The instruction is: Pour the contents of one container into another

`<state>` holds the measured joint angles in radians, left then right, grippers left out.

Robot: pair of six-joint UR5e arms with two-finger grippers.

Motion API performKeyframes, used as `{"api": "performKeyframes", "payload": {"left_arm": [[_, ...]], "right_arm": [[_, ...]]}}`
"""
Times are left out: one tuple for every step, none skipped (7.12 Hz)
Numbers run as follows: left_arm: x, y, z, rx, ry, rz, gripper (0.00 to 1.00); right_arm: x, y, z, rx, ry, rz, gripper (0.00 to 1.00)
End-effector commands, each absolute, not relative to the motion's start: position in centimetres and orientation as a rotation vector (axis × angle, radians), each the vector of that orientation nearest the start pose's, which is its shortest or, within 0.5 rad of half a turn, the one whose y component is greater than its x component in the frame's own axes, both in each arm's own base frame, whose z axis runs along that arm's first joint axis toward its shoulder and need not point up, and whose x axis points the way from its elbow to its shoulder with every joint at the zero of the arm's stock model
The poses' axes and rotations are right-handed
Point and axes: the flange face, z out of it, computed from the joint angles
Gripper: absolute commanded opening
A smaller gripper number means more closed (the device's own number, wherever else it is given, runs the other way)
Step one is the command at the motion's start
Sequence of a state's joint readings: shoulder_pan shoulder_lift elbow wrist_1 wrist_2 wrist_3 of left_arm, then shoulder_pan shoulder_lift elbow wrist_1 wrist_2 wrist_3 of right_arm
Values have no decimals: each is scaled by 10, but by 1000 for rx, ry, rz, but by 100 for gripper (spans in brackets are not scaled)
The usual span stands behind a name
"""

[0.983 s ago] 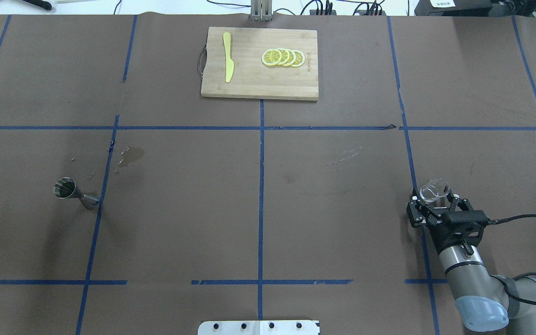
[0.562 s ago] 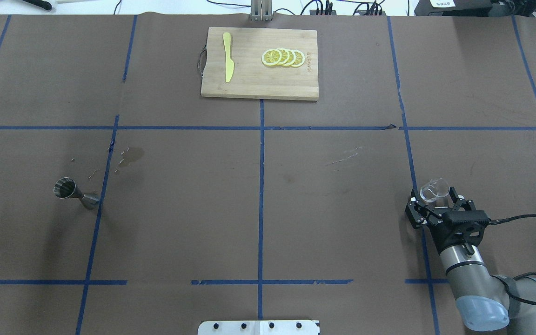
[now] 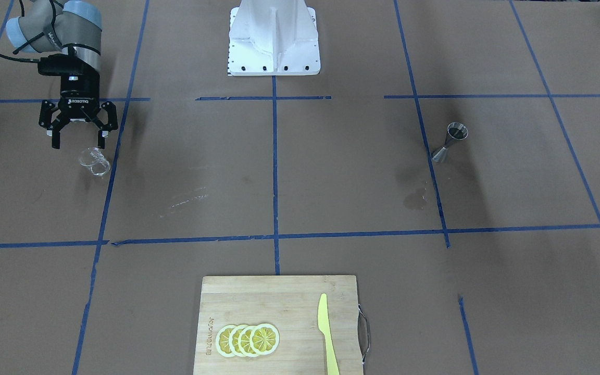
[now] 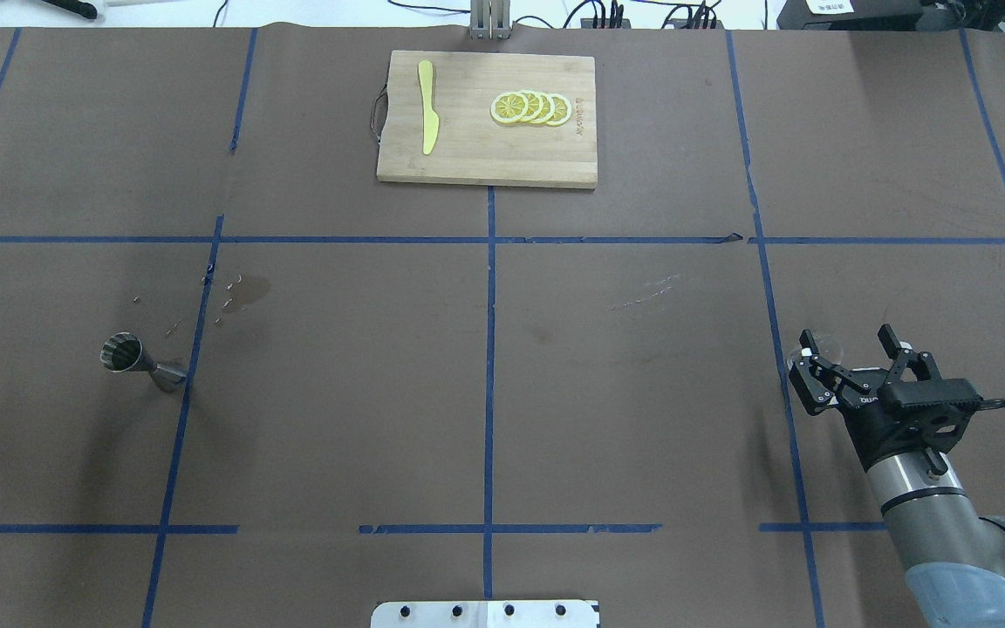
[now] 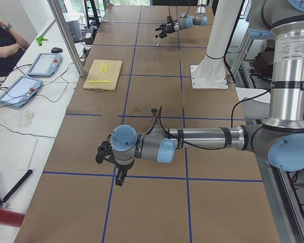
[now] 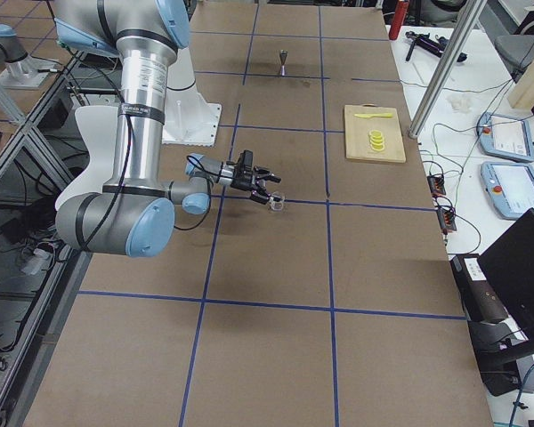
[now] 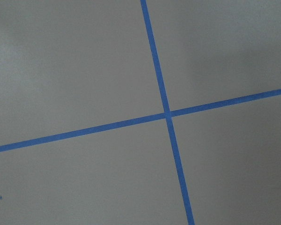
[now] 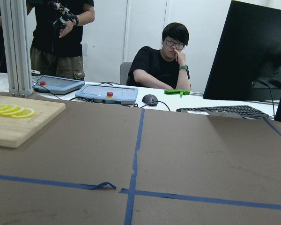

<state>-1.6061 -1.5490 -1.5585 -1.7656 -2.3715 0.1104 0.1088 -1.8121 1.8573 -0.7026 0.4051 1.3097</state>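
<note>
Clear cup (image 3: 94,161), one; steel jigger (image 3: 449,143), one; right jaws wide, left jaws wide.

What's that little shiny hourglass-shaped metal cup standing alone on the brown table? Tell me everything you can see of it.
The small silvery steel jigger is two cones joined at a narrow waist. It stands upright on the brown table, one open mouth facing up, its foot right beside a blue tape line. Its inside looks dark; whether it holds anything cannot be told. Nothing but the table touches it.

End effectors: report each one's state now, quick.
Left end effector: open, holding nothing.
Right end effector: open, holding nothing; clear cup stands just beyond it.
</note>
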Motion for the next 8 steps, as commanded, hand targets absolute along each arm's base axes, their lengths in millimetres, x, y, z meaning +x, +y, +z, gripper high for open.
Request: {"api": "performKeyframes", "payload": {"left_arm": [[-79,-489,654,209,786,135,100],[-79,-488,655,207,787,135,100],[-79,-488,655,208,786,136,100],[-79,-488,655,209,788,137,100],[-79,-488,655,209,788,137,100],[-78,-489,655,212,788,140,100],[-78,-489,655,218,785,143,100],[-78,-489,655,222,785,145,100]], "right_arm": [[-349,-265,488,1215,-588,392,100],[-351,-267,484,1168,-604,352,100],[-340,-291,483,1088,-612,334,100],[-317,-322,481,996,-622,312,100],[-284,-355,490,909,-602,240,100],[-248,-382,499,819,-614,211,100],[-209,-401,514,695,-657,160,100],[-166,-416,534,613,-671,68,100]]}}
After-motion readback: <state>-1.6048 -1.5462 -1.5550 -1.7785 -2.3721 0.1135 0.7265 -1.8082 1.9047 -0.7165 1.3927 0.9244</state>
